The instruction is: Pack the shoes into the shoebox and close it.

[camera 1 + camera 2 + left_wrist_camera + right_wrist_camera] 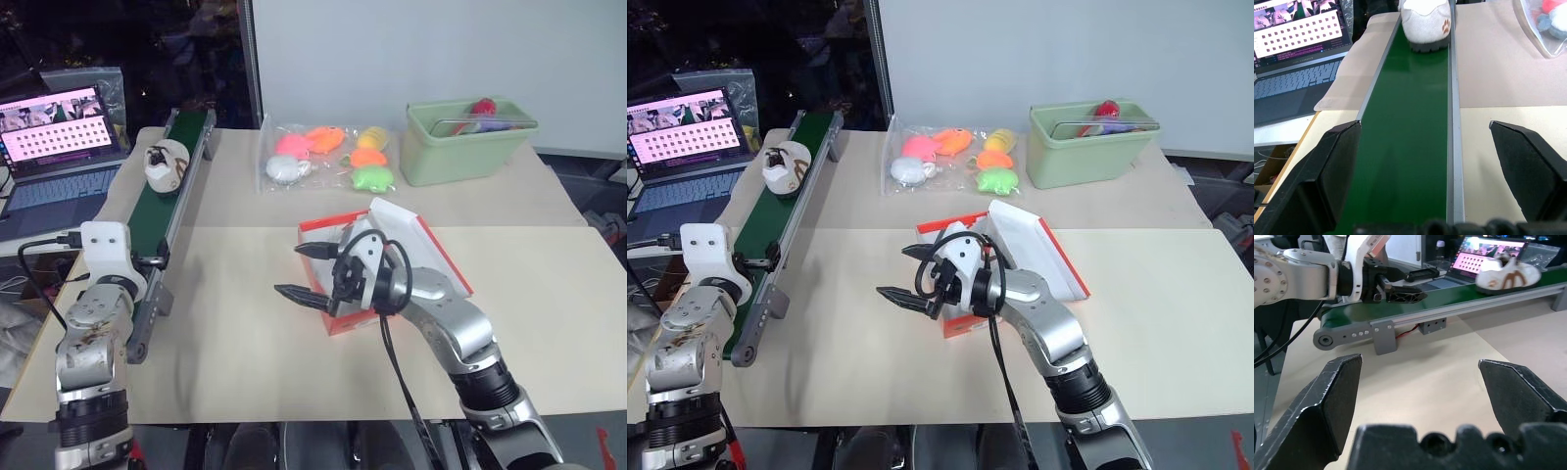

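So far no shoe is packed. At nine o'clock the left gripper waits wide open over the green belt, empty. One shoe rides at eleven o'clock. In the middle, the right gripper gapes empty beside the open shoebox.

The left gripper points far with jaws wide apart, while the right gripper, seemingly level, gapes toward the left.
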